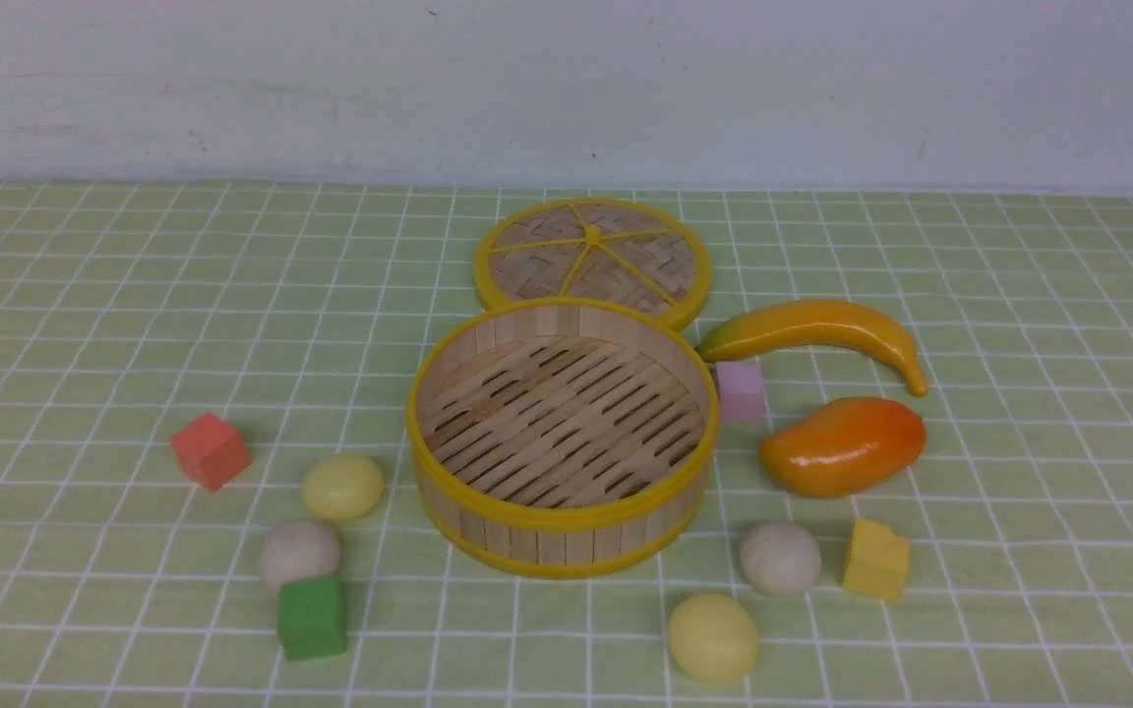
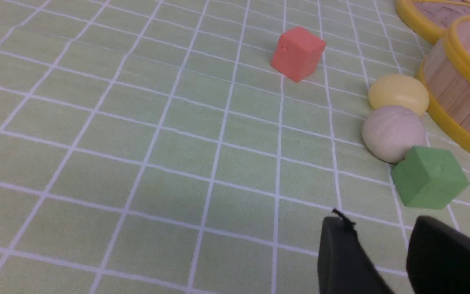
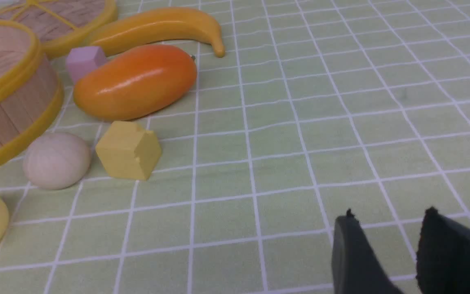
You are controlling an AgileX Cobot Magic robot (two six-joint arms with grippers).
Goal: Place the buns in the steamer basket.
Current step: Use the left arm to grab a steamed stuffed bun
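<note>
The steamer basket sat empty at centre frame, a yellow bun and a beige bun on the table at lower left, two more buns at lower right. The left pincer and right pincer stood open, holding nothing. Smooth and round, the buns looked light but apt to roll, best pinched across the middle

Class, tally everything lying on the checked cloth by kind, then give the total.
Buns: 4
Cubes: 4
Steamer basket: 1
Lid: 1
Banana: 1
Mango: 1
Total: 12
</note>
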